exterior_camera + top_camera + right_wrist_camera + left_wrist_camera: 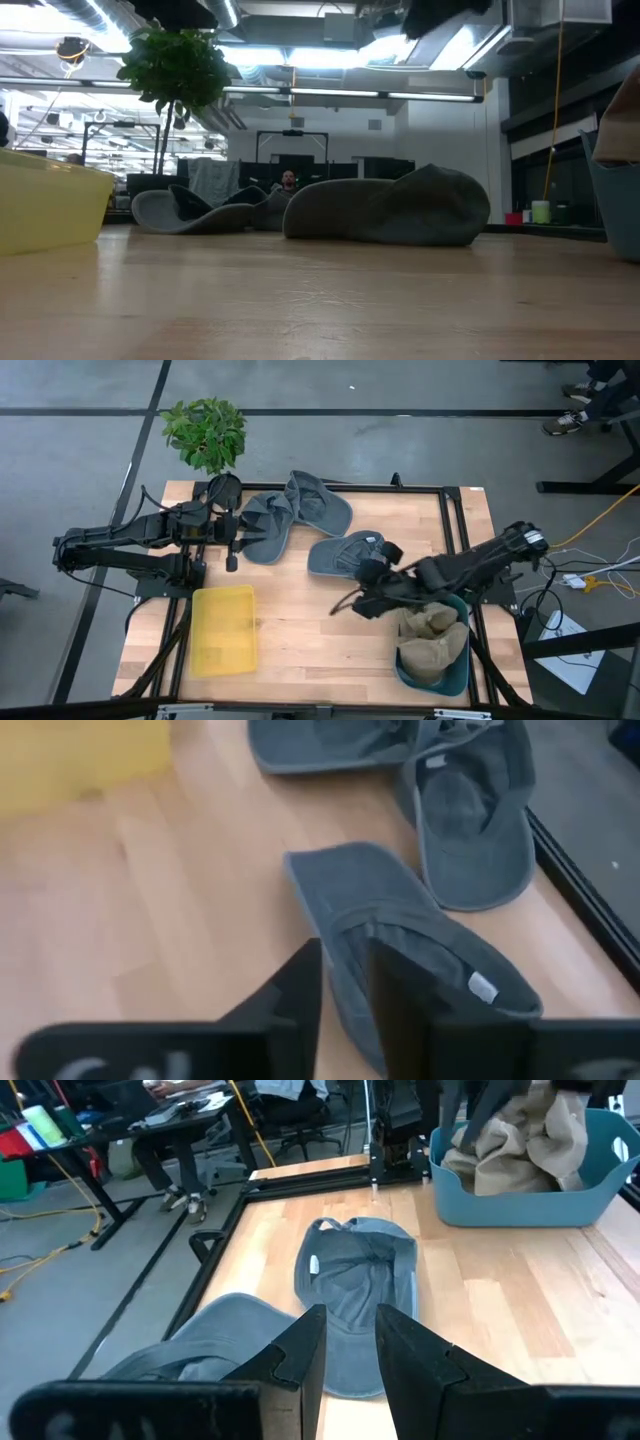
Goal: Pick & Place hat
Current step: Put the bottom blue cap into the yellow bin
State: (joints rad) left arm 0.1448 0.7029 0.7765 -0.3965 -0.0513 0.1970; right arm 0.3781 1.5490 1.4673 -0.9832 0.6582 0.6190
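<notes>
Two tan hats point(430, 640) are seen binned in the blue basket point(455, 678), three grey caps point(345, 552) left on the desk point(320, 630), the right hand point(370, 572) slightly parted, empty, above one.

Both arms are matte black, chunky jointed links with thin black cables looped along them. The left black two-finger gripper point(350, 1365) has flat, squared-off wedge fingers; same blocky build on the right black two-finger gripper point(345, 1010), with faint pale lettering on its base.

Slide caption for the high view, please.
Right gripper over a grey cap; left gripper beside two more caps; yellow bin and blue bin nearby.
</notes>
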